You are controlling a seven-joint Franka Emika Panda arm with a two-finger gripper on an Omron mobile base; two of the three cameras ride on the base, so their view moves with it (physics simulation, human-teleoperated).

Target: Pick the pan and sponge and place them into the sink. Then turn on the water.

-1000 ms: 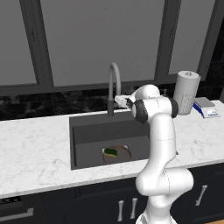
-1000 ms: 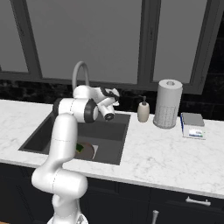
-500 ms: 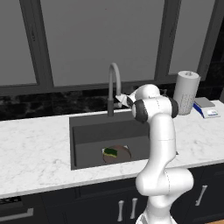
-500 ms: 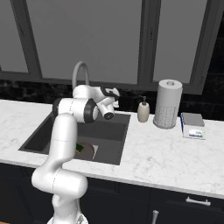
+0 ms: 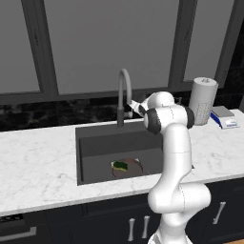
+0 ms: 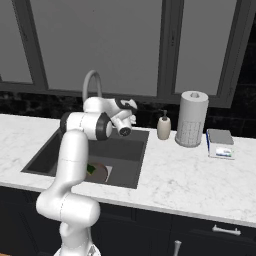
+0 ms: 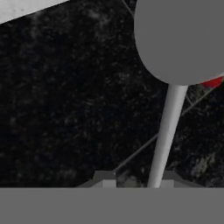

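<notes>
Gripper [image 5: 133, 105] is up at the back of the sink [image 5: 95, 143], right beside the faucet [image 5: 122, 95], at about the height of its lower stem. In hand view the faucet's side lever [image 7: 166, 135] runs as a thin grey rod up from the gripper [image 7: 133, 180], ending at a big round grey body near the top; the 2 finger tips sit either side of the rod's base, clearly apart. Gripper is open, seemingly around the lever, though actual contact can't be confirmed at this res.

Pan [image 5: 129, 167] lies flat on the sink bottom, front-centre. Sponge [image 5: 120, 165] rests on the pan's left part, green side up. From the right base view the pan [image 6: 100, 172] and sponge [image 6: 91, 169] are partly behind the arm.

No water seen at the spout.

On the surface [image 6: 190, 170] right of the sink: soap bottle [image 6: 163, 126] just beside the basin's back corner, paper towel roll [image 6: 192, 119] next to it, a small box [image 6: 220, 143] further right.
</notes>
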